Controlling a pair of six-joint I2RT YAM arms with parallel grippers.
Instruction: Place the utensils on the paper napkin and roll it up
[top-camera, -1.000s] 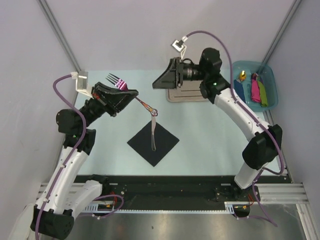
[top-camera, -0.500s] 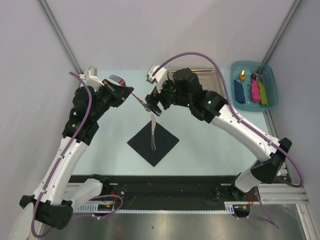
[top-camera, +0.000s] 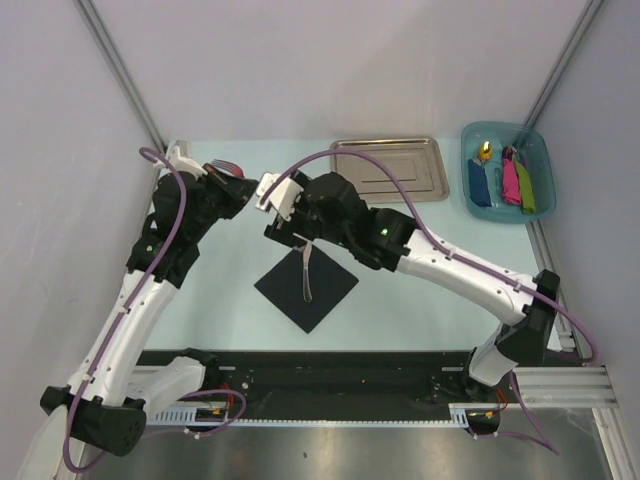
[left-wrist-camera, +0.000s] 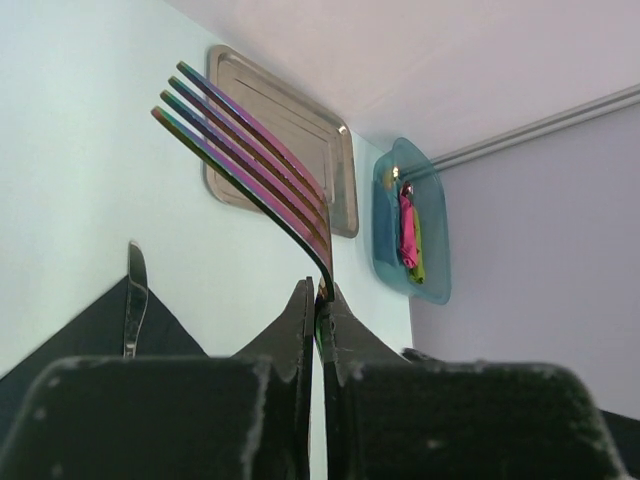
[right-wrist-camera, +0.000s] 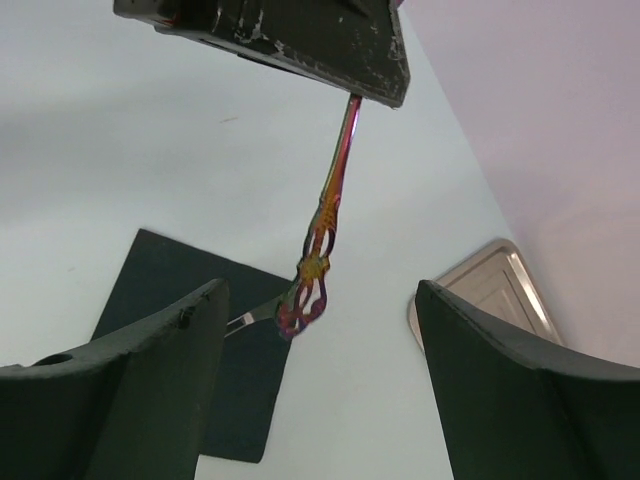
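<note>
**Top view.** The left fingers (top-camera: 238, 190) and the right fingers (top-camera: 284, 226) sit close together, and the dark wrist housings hide most of what passes between them. Of the fork (top-camera: 228, 164), only the pinkish tines show, sticking out beyond the left fingers; its handle is hidden. Just below the right fingers the black paper napkin (top-camera: 306, 290) lies on the pale worktop (top-camera: 420, 270) like a diamond, with a slim silvery knife (top-camera: 306, 275) lying on it. Beyond the right fingers are a steel tray (top-camera: 390, 170) and a teal bin (top-camera: 505, 170); the bin's bright items are too small to name.

**Left wrist view.** The left fingers are clamped shut on the fork's neck, and the handle is cut off behind them. Four iridescent purple-green tines curve up and to the left — nothing touches them. The knife's blade tip and a napkin corner peek out left of the fingers.

**Right wrist view.** The right fingers are spread wide. The fork's slim handle hangs from the left fingers, rainbow-tinted, and its ornate looped end falls in the gap between the right fingers, touching neither. Beneath that end lies the napkin; the bit of silvery metal on it is too small to make out.
</note>
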